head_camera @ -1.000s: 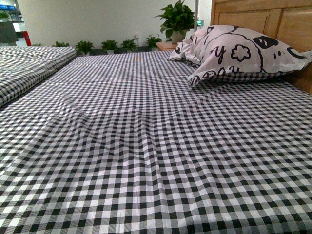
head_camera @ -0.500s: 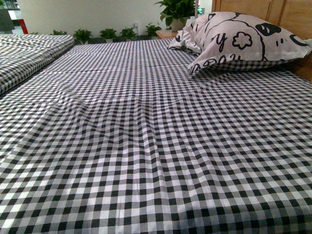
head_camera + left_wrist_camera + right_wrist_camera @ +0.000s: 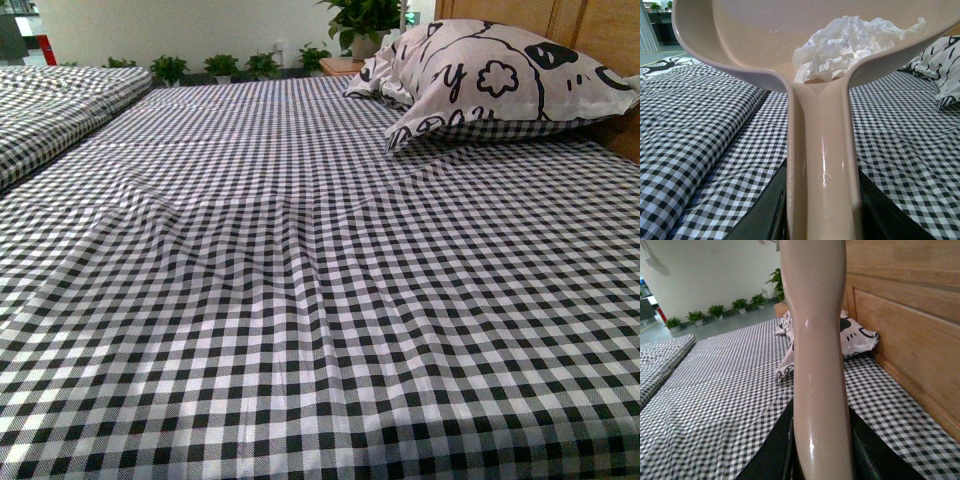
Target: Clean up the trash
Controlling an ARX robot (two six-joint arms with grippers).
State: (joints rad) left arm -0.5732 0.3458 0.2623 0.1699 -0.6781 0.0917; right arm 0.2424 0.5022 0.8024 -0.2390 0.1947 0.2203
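In the dustpan (image 3: 765, 45), the trash (image 3: 845, 42) apparently rests loose.

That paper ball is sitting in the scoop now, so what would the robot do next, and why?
Probably carry the pale pink plastic dustpan level toward a bin, none of which shows. The crumpled white paper wad already lies in it, and the checked bedsheet shows no more trash.

The front view has tilted lower: the pillow (image 3: 500, 80) and potted plants (image 3: 215, 68) sit higher in frame.
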